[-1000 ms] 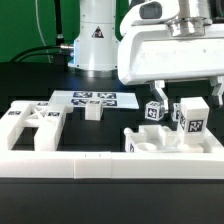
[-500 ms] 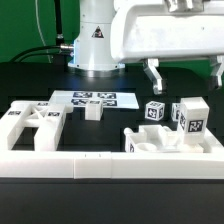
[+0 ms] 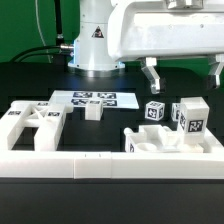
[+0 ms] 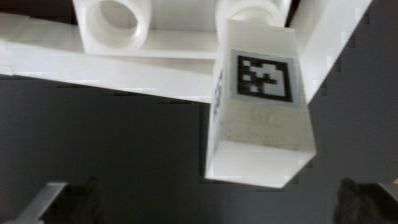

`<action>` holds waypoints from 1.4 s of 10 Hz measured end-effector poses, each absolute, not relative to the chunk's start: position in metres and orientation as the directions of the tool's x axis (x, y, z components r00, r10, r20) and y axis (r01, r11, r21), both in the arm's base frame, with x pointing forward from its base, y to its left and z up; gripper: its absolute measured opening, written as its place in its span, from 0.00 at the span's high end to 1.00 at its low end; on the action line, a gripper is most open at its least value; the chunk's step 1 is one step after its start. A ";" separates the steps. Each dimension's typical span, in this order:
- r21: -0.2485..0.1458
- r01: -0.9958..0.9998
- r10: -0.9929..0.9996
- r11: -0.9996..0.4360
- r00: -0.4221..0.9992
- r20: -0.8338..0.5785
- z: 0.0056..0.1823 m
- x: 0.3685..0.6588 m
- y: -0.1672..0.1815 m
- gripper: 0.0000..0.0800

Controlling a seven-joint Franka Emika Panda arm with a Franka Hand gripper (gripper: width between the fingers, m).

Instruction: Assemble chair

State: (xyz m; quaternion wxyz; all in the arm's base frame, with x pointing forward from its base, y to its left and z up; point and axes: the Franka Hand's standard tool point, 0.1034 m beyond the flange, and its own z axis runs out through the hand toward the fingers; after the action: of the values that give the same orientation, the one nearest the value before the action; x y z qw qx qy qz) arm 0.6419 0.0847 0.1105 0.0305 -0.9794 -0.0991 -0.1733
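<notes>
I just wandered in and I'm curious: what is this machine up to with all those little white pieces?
A robot arm is building a small chair from loose white plastic parts. At this moment its gripper hangs open above the pieces and holds nothing. Under it stand a tagged cube and a taller tagged block on a low panel. A slotted panel and a small block lie toward the exterior view's left, untouched.

The arm stands upright on its white base at the back. Its broad white wrist housing fills the exterior view's upper right. The gripper hangs pointing downward, its two pale fingers spread wide apart.
</notes>
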 end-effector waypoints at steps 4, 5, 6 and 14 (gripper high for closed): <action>-0.088 0.211 0.207 -0.973 0.977 0.058 0.108 0.639 0.080 0.19; -0.100 0.211 0.211 -0.972 0.977 0.010 0.107 0.637 0.083 0.19; -0.117 0.210 0.219 -0.971 0.973 -0.071 0.106 0.630 0.085 0.19; -0.128 0.189 0.201 -0.974 0.975 -0.093 0.089 0.651 0.103 0.19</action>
State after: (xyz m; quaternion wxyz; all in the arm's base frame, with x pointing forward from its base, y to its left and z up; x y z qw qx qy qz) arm 0.6507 0.1028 0.0886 0.0593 -0.9920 -0.0983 0.0529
